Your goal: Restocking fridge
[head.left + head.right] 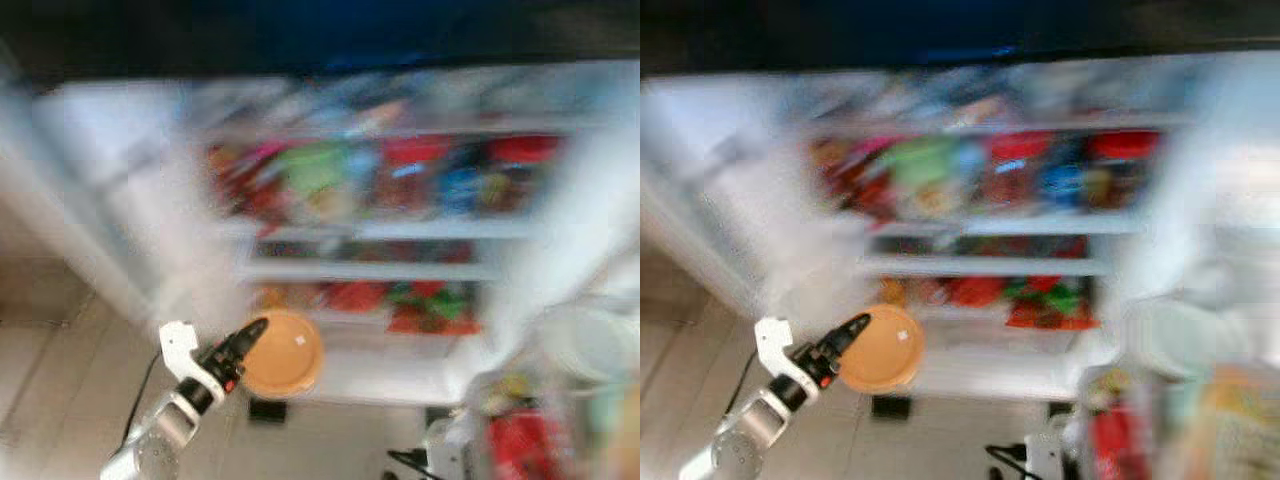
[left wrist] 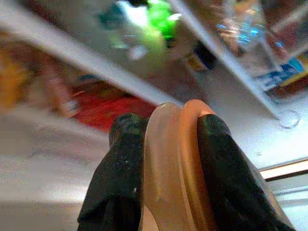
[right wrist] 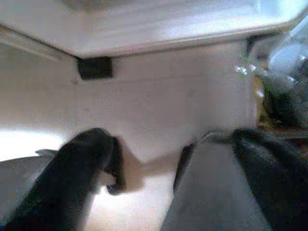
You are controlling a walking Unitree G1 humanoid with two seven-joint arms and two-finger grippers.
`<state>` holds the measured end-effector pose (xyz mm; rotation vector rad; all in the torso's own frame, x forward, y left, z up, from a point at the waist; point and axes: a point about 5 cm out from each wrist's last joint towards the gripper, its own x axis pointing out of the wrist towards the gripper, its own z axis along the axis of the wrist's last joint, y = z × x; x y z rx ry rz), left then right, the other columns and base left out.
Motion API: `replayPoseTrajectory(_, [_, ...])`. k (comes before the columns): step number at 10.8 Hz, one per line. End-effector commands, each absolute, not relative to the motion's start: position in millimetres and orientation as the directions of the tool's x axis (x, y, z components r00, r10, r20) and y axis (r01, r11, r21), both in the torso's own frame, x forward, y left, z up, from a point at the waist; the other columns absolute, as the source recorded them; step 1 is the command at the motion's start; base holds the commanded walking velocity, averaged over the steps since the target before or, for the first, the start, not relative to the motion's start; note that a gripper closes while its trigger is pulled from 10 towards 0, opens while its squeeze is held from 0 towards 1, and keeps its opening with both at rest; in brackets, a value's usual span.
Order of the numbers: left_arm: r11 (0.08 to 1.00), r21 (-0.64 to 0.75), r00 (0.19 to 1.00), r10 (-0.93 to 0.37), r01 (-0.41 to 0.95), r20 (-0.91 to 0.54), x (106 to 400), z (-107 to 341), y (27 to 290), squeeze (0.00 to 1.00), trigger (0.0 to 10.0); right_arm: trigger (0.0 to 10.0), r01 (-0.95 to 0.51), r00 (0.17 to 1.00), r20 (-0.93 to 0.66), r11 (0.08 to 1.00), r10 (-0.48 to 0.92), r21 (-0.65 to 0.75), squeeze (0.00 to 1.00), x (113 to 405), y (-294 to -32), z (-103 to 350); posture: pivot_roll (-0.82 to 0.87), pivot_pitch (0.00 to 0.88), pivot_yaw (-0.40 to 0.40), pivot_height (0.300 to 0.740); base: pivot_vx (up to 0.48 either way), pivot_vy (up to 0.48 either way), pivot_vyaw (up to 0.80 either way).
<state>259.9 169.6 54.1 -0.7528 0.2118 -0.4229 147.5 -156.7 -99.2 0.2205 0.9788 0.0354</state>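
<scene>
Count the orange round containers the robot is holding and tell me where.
1. The orange round container is pinched by its rim in the left tool, held up before the open fridge's lower shelves. Blur may hide others among the stocked goods.

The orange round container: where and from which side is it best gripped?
By its rim, edge-on, as the left tool does now: one finger on each flat face of the orange round container. Its shape is flat and disc-like, so pinching across the thin edge suits it.
</scene>
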Motion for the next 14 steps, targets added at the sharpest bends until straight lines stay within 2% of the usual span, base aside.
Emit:
replayPoseTrajectory(1, [0.633,-0.718,0.888,-0.458,0.290,-0.045,257,50,165,0.00,10.0,10.0,0.094,0.529,-0.842,0.979,0.104,0.180,0.00,137,-165,-103,0.06,0.118,0.064,0.740,0.262,0.000,0.00])
replayPoseTrajectory(6, [0.634,-0.717,0.886,-0.461,0.289,-0.051,257,50,166,0.00,10.0,10.0,0.095,0.532,-0.840,0.978,0.109,0.187,0.00,138,-163,-103,0.07,0.119,0.067,0.740,0.260,0.000,0.00])
replayPoseTrajectory(14, [0.589,-0.772,0.888,-0.454,0.237,-0.074,269,35,168,0.00,10.0,10.0,0.095,0.549,-0.827,0.974,0.121,0.205,0.00,141,-161,-101,0.05,0.118,0.069,0.740,0.000,0.000,0.00])
